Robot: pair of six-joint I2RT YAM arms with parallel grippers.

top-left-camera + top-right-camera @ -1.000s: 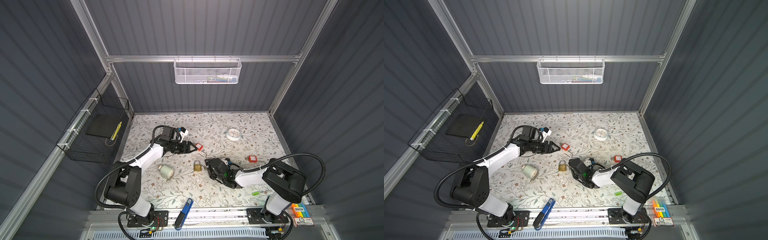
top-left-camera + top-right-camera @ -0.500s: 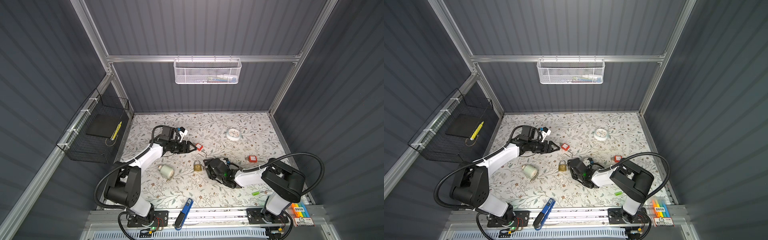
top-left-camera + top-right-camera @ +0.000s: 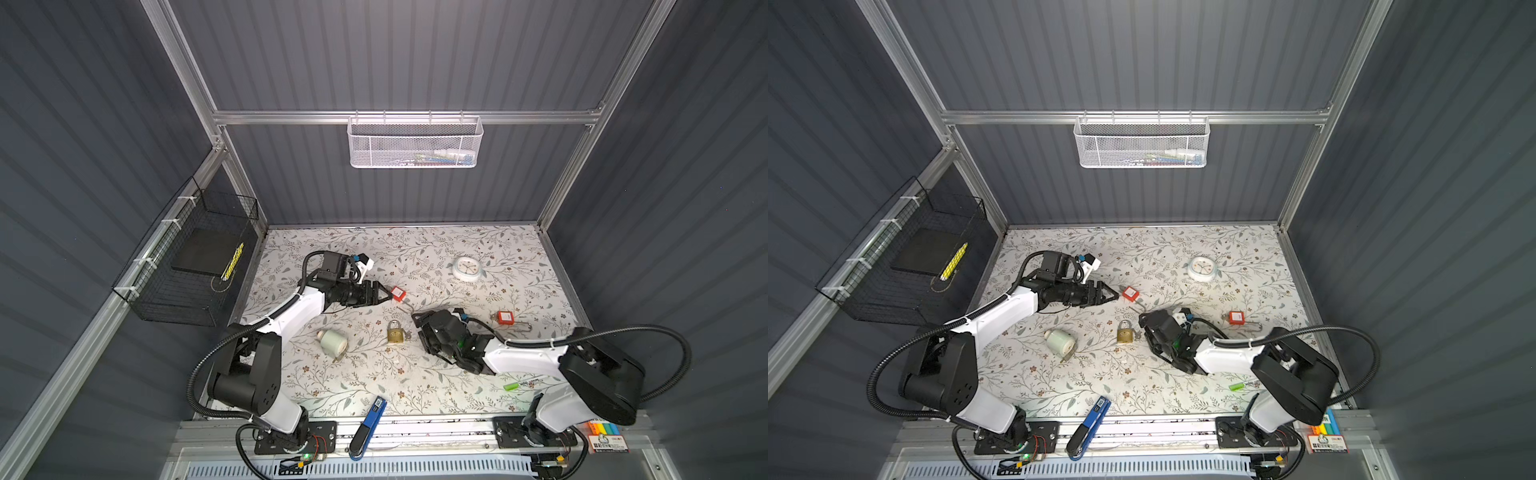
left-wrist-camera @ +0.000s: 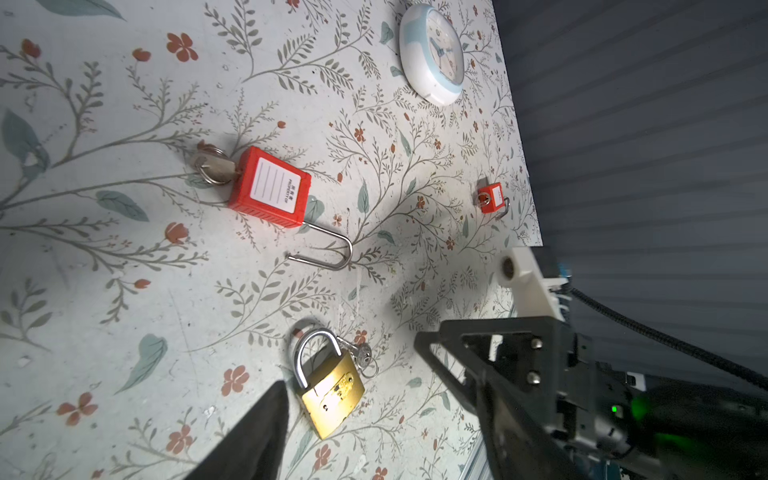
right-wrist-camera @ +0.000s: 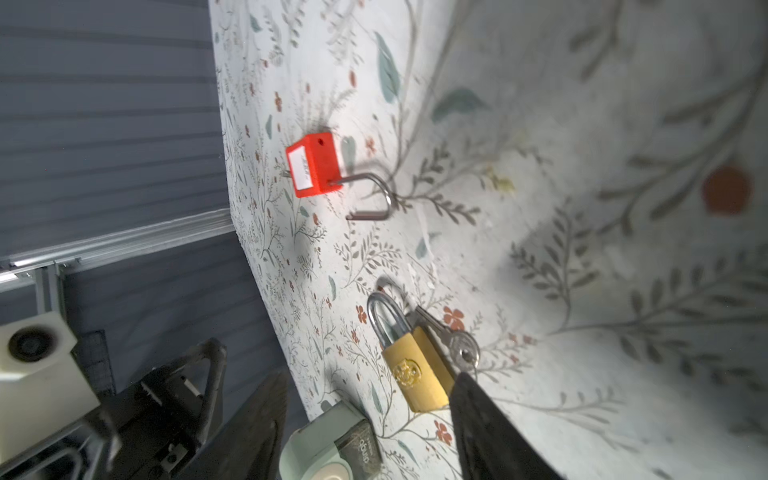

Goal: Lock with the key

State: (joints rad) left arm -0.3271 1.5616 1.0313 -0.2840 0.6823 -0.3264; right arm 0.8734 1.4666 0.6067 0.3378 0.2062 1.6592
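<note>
Left gripper point(image 3: 384, 293) apart, both fingers point(image 4: 257, 432) seen, red padlock point(image 4: 269, 187) just ahead, shackle open, key point(image 4: 214, 168) half hidden in it, right gripper point(image 5: 372, 376) spread, brass padlock point(image 5: 411, 374) partly covered by a fingertip.

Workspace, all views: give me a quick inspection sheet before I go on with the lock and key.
Surface: flowered tabletop, flat, no spill seen.
Job's things: brass padlock shut, key beside it; red padlock with shackle open, key at its base; second red padlock toward the right edge.
Clutter: clock, pale cylinder, blue tool at the front edge, small green bit.
Grippers: left gripper open, empty, pointing at the red padlock; right gripper open above and to the right of the brass padlock, not closed on it.
Cables: black hoses loop from both arm bases, clear of the locks.
Surroundings: white basket on the back rail, black wire basket on the left wall.
</note>
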